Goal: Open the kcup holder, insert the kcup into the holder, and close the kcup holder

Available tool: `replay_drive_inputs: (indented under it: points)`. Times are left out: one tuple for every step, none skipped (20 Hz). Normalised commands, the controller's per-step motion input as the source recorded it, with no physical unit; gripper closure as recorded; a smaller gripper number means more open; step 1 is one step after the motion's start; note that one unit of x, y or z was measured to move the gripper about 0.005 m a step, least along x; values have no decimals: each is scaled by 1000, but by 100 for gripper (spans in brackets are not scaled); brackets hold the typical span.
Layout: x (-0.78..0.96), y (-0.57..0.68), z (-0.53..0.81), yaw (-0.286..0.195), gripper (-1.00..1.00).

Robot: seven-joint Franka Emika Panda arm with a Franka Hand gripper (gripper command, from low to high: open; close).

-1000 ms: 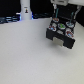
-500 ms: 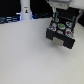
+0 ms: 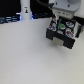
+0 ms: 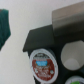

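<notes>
I had the arm's gripper [image 3: 62, 15] hanging over the kcup holder [image 3: 63, 34], a black boxy unit at the exterior view's right on the white table [image 3: 25, 55]. I could not tell whether the jaws were spread or pressed together; they were blurred there and mostly out of the wrist view. From the wrist I saw the holder's dark top with a round pod [image 4: 42, 64], red and white on its lid, in one compartment. I judged the holder open, though not surely. I could see the green kcup in the holder. Only closing seemed left. The robot's white base [image 3: 25, 10] stood well apart, blocking nothing.
</notes>
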Motion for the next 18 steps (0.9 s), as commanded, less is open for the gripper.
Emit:
replay_drive_inputs:
  points:
    - [446,-24,-292,136,-100]
    - [386,-9,-295,169,-100]
    - [295,4,-277,206,-100]
    - [170,0,-246,234,-100]
    - [102,-2,-153,294,-100]
    - [10,-18,-160,308,-100]
    - [-4,-38,-123,312,-100]
    - [-104,-56,-36,314,-100]
    - [-170,-85,-9,311,-100]
    - [-202,-95,5,304,-100]
    - [-250,-60,-39,274,-100]
    - [-248,-48,-28,301,-100]
    - [-278,-24,-50,302,-100]
    - [-329,-1,-101,299,-100]
    - [-383,-6,-360,287,-100]
    - [-366,-9,-277,295,-100]
    - [-388,1,-227,290,-100]
    - [-402,12,-187,284,-100]
